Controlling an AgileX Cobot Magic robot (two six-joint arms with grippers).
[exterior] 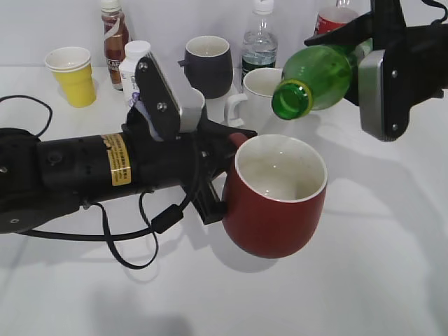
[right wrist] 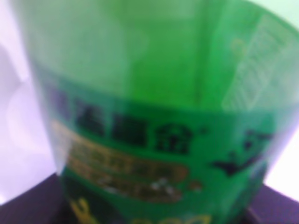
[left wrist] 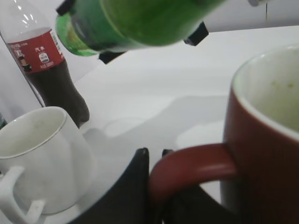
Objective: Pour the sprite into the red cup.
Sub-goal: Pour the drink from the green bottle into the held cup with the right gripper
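The red cup (exterior: 274, 203), dark red with a white inside, is held off the table by its loop handle (left wrist: 191, 168) in my left gripper (exterior: 218, 175), which is shut on the handle. The sprite (exterior: 315, 78), a green bottle with no cap on, lies tilted nearly level in my right gripper (exterior: 378, 77). Its open mouth (exterior: 290, 99) hangs just above and behind the cup's far rim. In the left wrist view the sprite (left wrist: 140, 21) crosses the top. In the right wrist view it fills most of the frame and the jaws show at the lower corners.
Behind stand a white mug (exterior: 259, 94), a black mug (exterior: 208, 64), a yellow paper cup (exterior: 72, 75), a brown bottle (exterior: 114, 38), a white-capped bottle (exterior: 133, 70), a clear bottle (exterior: 260, 38) and a red-labelled cola bottle (left wrist: 44, 65). A black cable (exterior: 133, 238) loops under my left arm.
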